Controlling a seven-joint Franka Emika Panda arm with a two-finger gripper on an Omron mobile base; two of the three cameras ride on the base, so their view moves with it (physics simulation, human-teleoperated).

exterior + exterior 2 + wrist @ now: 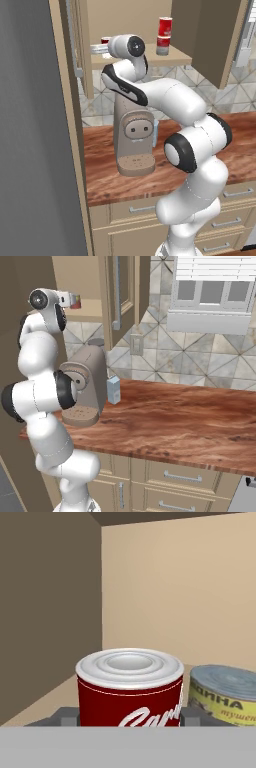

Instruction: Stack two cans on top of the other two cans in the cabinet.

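one dark red can with a silver ribbed lid point(130, 687) sits between the two dark finger tips point(67, 716) on the shelf of the light tan wooden cabinet point(45, 704).
the fingers flank the can's sides at 9 and 3 o'clock, apparently touching; a firm grip cannot be told. a greyish tin with a yellow label point(225, 696) stands just beside it at 3 o'clock. further along the shelf, a bright red can rests on a grey tin with a red band point(164, 35).

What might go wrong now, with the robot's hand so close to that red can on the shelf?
The gripper has a finger on either side of the dark red can; a weak grasp may let it slip. The greyish tin with the yellow label sits close beside, so a sideways lift could bump it. On the shelf's right, a red can stacked on a tin could topple.
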